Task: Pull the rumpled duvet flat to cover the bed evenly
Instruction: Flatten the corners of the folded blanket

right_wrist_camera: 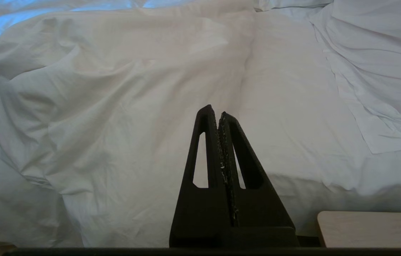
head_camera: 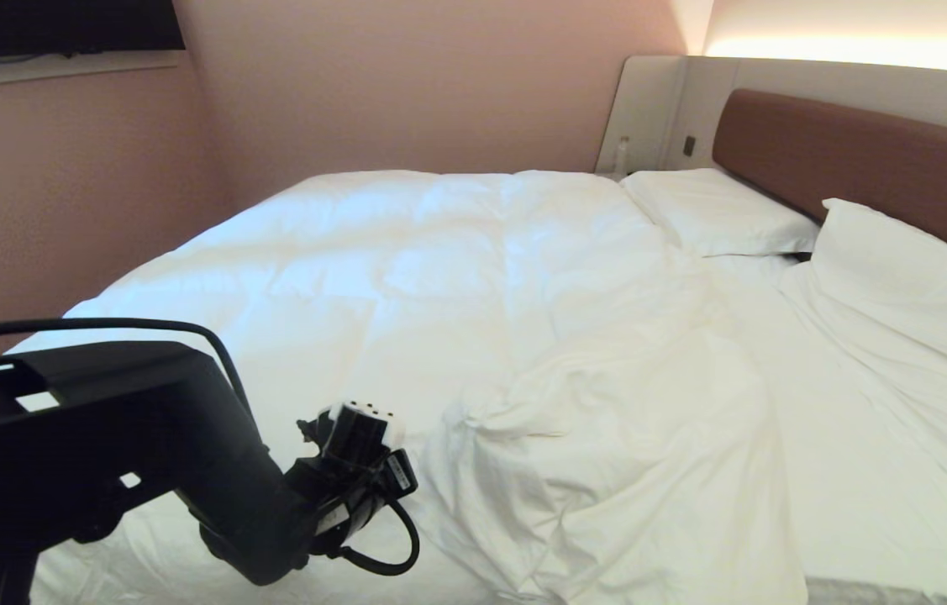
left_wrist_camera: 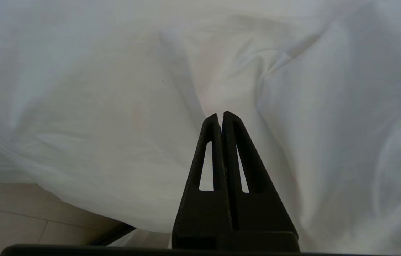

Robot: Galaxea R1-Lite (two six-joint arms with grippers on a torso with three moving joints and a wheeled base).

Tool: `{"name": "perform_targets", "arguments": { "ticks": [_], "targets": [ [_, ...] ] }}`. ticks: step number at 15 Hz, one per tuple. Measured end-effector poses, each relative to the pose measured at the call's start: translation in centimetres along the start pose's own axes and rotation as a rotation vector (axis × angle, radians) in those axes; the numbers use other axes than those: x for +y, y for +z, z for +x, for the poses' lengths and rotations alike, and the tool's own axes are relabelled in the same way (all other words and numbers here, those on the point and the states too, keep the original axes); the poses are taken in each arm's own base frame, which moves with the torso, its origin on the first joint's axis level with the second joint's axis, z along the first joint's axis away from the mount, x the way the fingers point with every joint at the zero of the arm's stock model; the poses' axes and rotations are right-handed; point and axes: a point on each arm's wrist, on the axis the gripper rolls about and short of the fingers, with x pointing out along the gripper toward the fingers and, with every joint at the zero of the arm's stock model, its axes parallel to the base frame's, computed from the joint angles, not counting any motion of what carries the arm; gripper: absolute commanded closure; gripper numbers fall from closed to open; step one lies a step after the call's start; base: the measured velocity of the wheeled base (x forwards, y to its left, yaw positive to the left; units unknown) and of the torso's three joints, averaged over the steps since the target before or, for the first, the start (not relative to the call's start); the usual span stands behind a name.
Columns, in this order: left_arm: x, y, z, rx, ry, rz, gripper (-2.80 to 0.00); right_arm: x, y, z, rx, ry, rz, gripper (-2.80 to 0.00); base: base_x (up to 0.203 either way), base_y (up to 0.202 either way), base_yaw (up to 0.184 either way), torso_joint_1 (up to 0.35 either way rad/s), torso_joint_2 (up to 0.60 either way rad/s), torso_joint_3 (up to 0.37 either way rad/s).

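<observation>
Across the bed, the duvet is spread over the side far from the headboard, while its near corner is folded back in a rumpled heap and bare sheet is left exposed toward the headboard. Beside that heap, the left gripper is held with fingers pressed together on nothing, and the right gripper is likewise closed and empty at the bed's edge. For a good pull, the fingers are best opened first, the folded hem pinched deeply, and the cloth drawn low and steadily toward the headboard.
</observation>
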Motion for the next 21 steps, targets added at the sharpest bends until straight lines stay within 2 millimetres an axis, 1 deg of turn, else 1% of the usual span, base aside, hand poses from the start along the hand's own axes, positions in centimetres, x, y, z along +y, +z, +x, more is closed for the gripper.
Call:
{"name": "perform_targets", "arguments": {
  "ticks": [4,10,18,21],
  "targets": [
    [-0.6,0.9,-1.0,-0.02,-0.038,-0.007,0.0,0.0,0.0,0.0,0.0,0.0,0.0,0.0,0.0,0.0,0.0,0.0,0.0,0.0],
    [-0.8,1.6,-2.2,-0.015,-0.086,-0.015,0.0,0.0,0.0,0.0,0.0,0.0,0.0,0.0,0.0,0.0,0.0,0.0,0.0,0.0],
    [-0.9,1.7,-2.3,-0.019,-0.089,-0.017,0.0,0.0,0.0,0.0,-0.002,-0.001,0.002,0.0,0.0,0.0,0.0,0.0,0.0,0.0],
    [-0.9,1.7,-2.4,-0.02,-0.091,-0.017,0.0,0.0,0.0,0.0,-0.002,-0.001,0.001,0.0,0.0,0.0,0.0,-0.111,0.25,0.142]
  ]
}}
